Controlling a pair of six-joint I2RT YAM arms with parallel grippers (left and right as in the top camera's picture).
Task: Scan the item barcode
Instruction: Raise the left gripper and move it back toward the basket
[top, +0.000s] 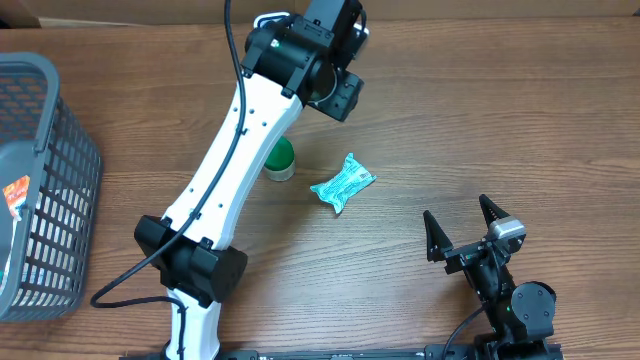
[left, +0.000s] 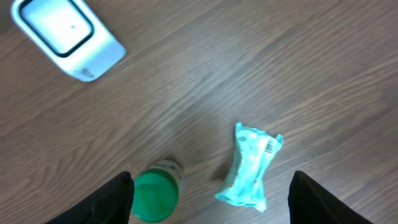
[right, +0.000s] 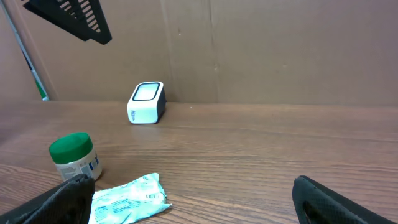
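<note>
Bare table lies between the right gripper, its fingers spread wide, and the teal packet, so we see a clear lane there. The green-capped jar stands just beside the packet and crowds its left side. The left arm slants over the jar. A plastic basket walls the left edge. The barcode scanner sits well behind.

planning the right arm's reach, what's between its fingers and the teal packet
Nothing: in the overhead view, only bare table shows between the right fingers and the teal packet. The green-lidded jar sits beyond it.
</note>
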